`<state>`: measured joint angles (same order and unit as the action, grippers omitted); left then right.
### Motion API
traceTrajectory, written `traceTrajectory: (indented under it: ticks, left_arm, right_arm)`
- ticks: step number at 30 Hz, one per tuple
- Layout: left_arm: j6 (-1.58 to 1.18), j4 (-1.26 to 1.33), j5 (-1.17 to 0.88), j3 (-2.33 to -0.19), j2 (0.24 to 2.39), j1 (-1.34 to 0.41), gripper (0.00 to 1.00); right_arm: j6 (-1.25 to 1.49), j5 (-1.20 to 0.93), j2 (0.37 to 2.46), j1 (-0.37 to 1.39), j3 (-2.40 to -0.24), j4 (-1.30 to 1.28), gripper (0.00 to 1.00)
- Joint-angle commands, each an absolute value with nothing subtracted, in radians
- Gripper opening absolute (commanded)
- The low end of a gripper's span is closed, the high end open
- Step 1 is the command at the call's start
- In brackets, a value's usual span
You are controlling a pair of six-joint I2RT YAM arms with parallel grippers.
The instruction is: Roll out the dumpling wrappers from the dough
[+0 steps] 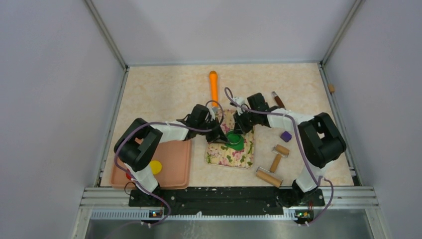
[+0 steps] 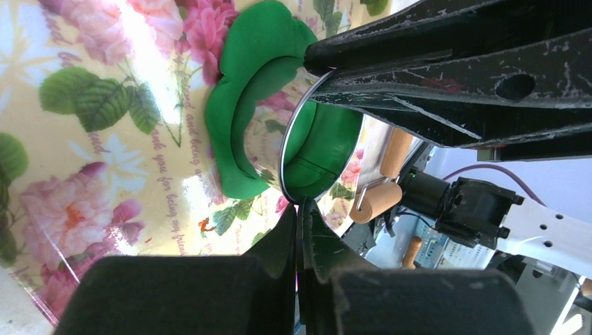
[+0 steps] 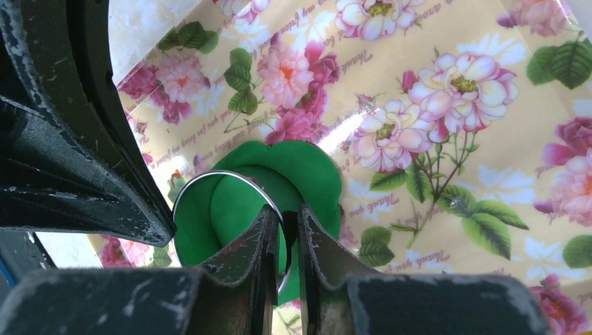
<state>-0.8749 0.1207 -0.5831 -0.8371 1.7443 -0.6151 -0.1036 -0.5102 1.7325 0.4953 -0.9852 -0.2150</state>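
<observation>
Black right jaws gripping ring (image 3: 209,174), dough (image 3: 314,174) partly hidden beneath

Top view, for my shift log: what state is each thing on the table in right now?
left pincer: shut on the ring cutter's rim
right pincer: shut on the rim, across from the left
ring cutter: set on the dough, pinched from both sides
dough: flattened, ragged-edged, lying on the floral mat
floral mat: spread flat
pink tray: holding a yellow disc and a red disc
wooden rollers: lying right of the mat, untouched
</observation>
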Motion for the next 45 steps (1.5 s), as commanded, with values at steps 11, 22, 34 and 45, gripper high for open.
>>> traceTrajectory:
  ticks: [11, 22, 34, 45]
  left_arm:
    - [-0.853, -0.152, -0.266, -0.891, 1.871, -0.570, 0.00]
    - [-0.804, -0.179, -0.247, -0.955, 1.881, -0.543, 0.00]
    - [-0.730, -0.151, -0.290, -1.014, 1.871, -0.542, 0.00]
    - [-0.551, -0.147, -0.395, -1.056, 1.755, -0.543, 0.04]
  right_arm:
    - [0.060, -0.338, 1.672, 0.508, -0.892, -0.340, 0.00]
    - [0.302, -0.292, 1.569, 0.523, -0.772, -0.321, 0.00]
    - [0.329, -0.312, 1.588, 0.525, -0.827, -0.357, 0.00]
    - [0.266, -0.376, 1.553, 0.523, -0.889, -0.390, 0.00]
